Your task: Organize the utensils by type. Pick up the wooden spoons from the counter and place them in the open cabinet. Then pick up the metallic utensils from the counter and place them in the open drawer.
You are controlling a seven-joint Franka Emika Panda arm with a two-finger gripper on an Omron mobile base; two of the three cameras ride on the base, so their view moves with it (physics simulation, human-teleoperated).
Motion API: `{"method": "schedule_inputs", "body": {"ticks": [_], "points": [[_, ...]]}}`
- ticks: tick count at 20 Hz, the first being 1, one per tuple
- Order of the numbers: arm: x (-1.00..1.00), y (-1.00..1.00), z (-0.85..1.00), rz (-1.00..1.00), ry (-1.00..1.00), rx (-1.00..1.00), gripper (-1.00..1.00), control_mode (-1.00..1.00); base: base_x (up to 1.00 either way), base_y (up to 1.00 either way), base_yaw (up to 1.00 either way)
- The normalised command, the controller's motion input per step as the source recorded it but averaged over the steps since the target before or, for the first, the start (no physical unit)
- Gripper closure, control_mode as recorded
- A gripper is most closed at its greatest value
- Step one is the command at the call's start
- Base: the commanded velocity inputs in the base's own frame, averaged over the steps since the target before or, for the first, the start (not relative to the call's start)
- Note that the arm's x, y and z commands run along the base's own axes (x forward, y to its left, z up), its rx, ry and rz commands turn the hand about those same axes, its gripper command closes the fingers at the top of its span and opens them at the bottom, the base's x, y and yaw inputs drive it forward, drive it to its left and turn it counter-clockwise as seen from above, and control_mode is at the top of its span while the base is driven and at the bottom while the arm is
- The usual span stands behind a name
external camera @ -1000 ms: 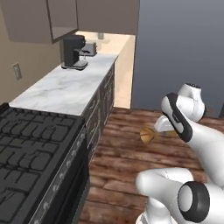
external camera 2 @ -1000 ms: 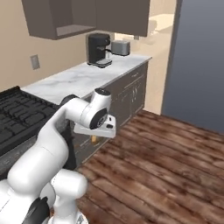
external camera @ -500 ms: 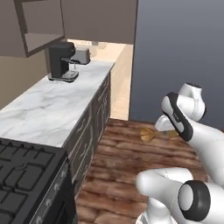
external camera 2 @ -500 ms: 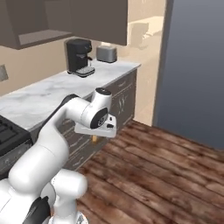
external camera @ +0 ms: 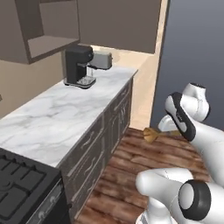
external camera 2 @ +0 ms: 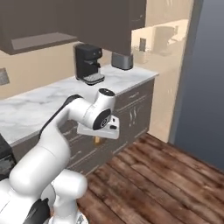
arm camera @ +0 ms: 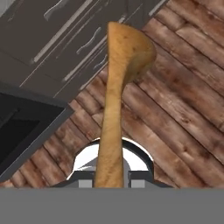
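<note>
Wooden spoon [arm camera: 114, 105] pinched between the jaws of the gripper [arm camera: 112, 180], handle rising from the tips and bowl outermost; in the left base view the spoon [external camera: 154, 134] juts from the gripper [external camera: 168, 130] toward the counter [external camera: 65, 114], bowl hanging above the wood floor [external camera: 127, 166] just off the drawer fronts [external camera: 98, 144]. Under the hand, seen from the right base view, a short stub of the spoon [external camera 2: 98, 140] beside the gripper [external camera 2: 101, 131]. Well apart from the counter edge, not touching it.

On the counter, at the far end: a black coffee machine [external camera: 78, 66] and just beyond it a grey toaster [external camera: 101, 60]. Rest of the marble bare up to a black stove [external camera: 19, 181] at the near end.

Above the counter, an open cabinet [external camera: 41, 30] with a bare shelf. Past the counter's far end, a pale passage; to its right a tall grey wall [external camera: 192, 48] bounding the floor. Wide open floor between the drawer fronts and that wall.
</note>
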Motion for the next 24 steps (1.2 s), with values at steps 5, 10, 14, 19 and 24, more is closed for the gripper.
{"method": "schedule_inputs", "body": {"ticks": [5,10,14,19,24], "points": [[0.00,0.00,0.00,0.00,0.00,0.00,1.00,1.00,0.45,-0.10,0.61],[0.00,0.00,0.00,0.00,0.00,0.00,1.00,1.00,0.58,-0.23,0.59],[0.00,0.00,0.00,0.00,0.00,0.00,1.00,1.00,0.77,-0.30,0.46],[0.00,0.00,0.00,0.00,0.00,0.00,1.00,1.00,0.63,-0.37,0.41],[0.00,0.00,0.00,0.00,0.00,0.00,1.00,1.00,0.37,-0.41,0.34]]}}
